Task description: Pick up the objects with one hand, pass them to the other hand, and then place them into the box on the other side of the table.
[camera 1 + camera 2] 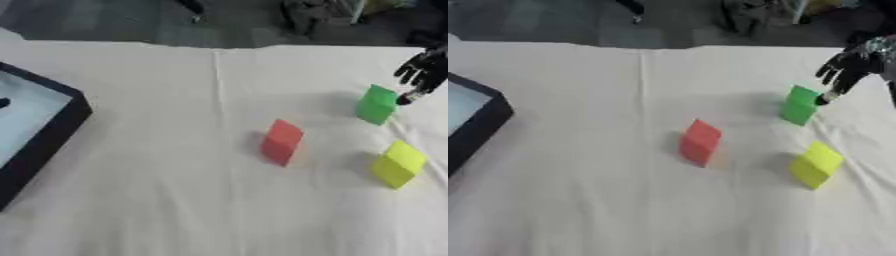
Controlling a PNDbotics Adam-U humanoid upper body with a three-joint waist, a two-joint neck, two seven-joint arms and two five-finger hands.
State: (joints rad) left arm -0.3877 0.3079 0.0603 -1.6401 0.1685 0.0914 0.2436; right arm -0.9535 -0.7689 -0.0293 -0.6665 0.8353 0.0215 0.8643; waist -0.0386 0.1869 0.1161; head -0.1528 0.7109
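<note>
1. Your right hand (pixel 846 70) hangs open, fingers down, fingertips just beside the green block (pixel 800 105).
2. Red block (pixel 700 142) mid-worktop, yellow block (pixel 816 164) nearer right.
3. Black-walled box (pixel 52 135) at left edge.

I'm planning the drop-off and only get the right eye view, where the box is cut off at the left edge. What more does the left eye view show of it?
Observer: More of the box shows there: a dark wall round a wide pale floor.
Operator: Is anything inside it?
Observer: There is one small dark shape at the picture's left edge, over the pale floor. I cannot tell what it is.
Operator: Does the left hand show in that view?
Observer: Perhaps a fingertip of it: that dark shape may be one. Only the right hand appears clearly, its fingers hanging beside the green block and curled round nothing.
</note>
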